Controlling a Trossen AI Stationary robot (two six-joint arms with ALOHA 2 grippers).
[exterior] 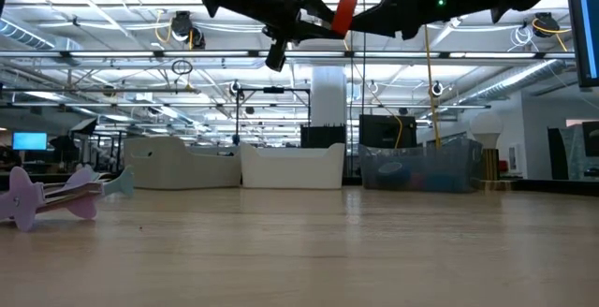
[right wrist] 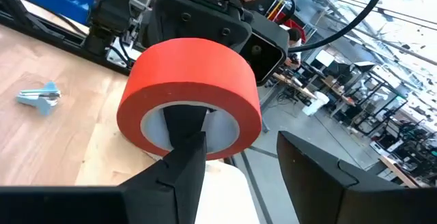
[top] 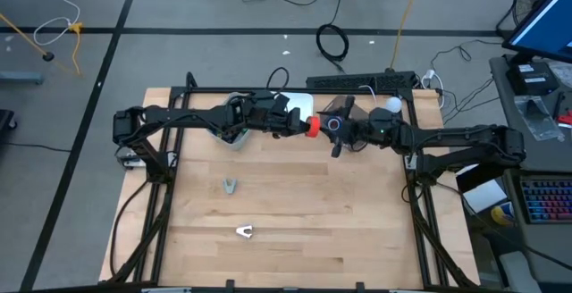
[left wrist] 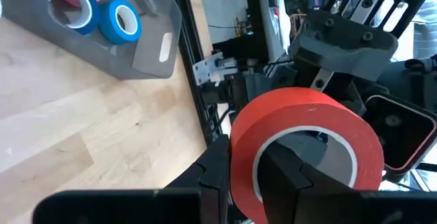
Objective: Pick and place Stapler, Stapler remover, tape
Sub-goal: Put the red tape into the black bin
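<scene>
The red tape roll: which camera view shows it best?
The right wrist view: the red tape roll fills the middle, outer band and white core both plain. The left wrist view shows it large too, partly behind the left claw's fingers. High view and low view show only a small red spot between the arms.

red tape roll (top: 313, 126) | airborne, mid-table rear | blue tape rolls (left wrist: 116, 19) | grey bin

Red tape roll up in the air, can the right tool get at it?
Probably yes. The left tool holds the red tape roll above the table, and the open right tool is just short of the roll, nothing between.
</scene>
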